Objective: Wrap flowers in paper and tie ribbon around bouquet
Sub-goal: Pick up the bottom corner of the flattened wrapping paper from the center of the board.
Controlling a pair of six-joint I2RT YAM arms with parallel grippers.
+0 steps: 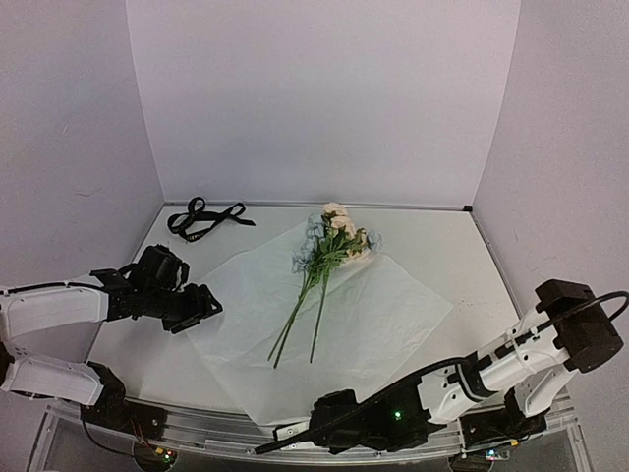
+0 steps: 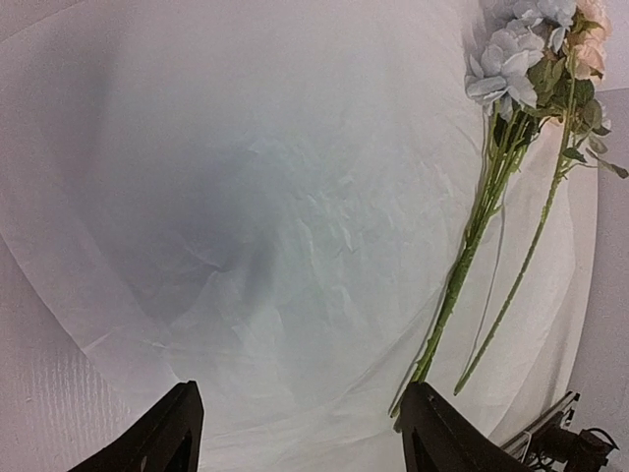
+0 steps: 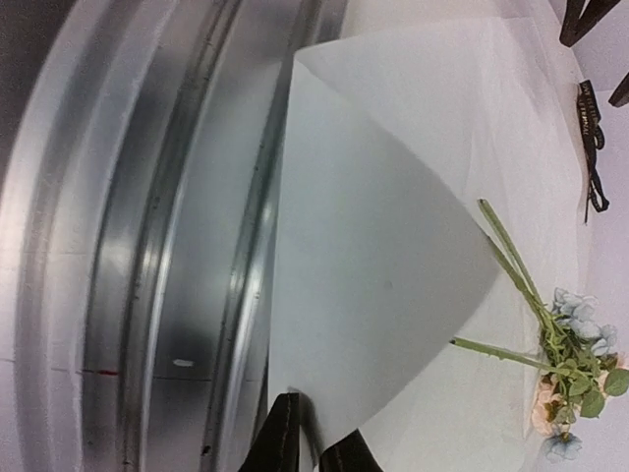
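Here, right fingers pinch the curled paper.

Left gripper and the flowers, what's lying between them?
Only bare paper lies between the left gripper and the flowers, clearest in the left wrist view.

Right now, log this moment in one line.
flowers: on paper; right fingers: shut on near paper corner; left fingers: open; ribbon: untouched

left pincer: fingers spread, over paper | flowers: lying on paper, right side, stem ends near one finger
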